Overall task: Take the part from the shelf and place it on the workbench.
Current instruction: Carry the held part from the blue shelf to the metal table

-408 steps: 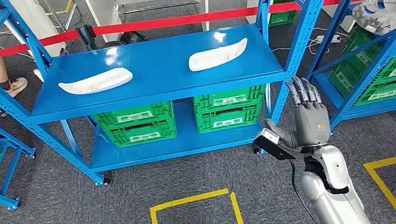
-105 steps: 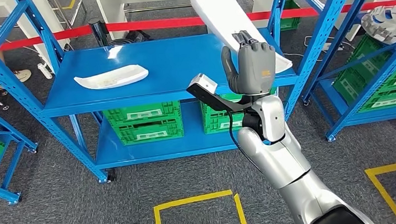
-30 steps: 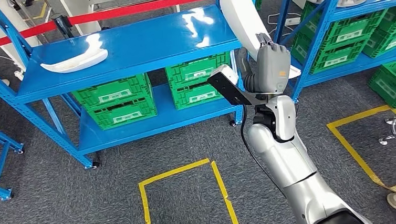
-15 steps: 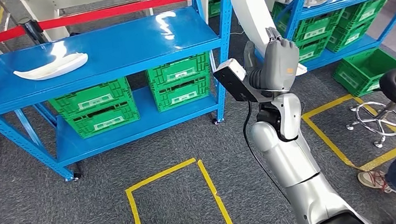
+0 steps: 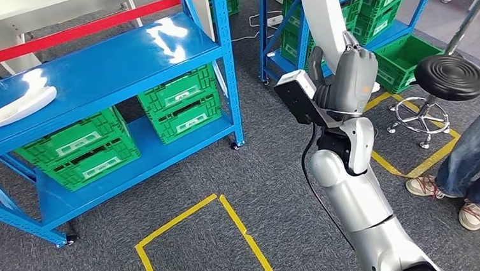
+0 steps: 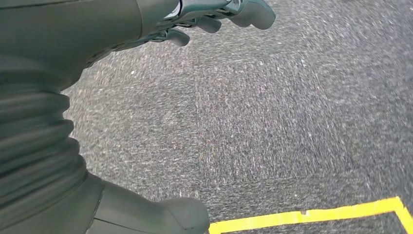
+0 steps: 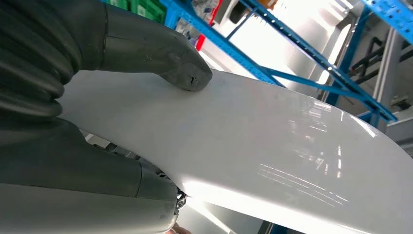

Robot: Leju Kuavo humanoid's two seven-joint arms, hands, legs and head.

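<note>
While gripped, unlabelled white part [image 5: 321, 15]

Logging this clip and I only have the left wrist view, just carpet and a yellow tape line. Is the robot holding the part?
Observer: Yes. The right hand grips a long white part, raised in front of the robot.
Operator: How is it gripped?
Observer: In the right wrist view the thumb presses on the part's glossy face; the fingers on the other side are hidden.
Operator: Anything left on the shelf?
Observer: One more white part lies on the top level of the blue shelf.
Operator: Anyone nearby?
Observer: A person's legs stand on the robot's right, beside a black stool.
</note>
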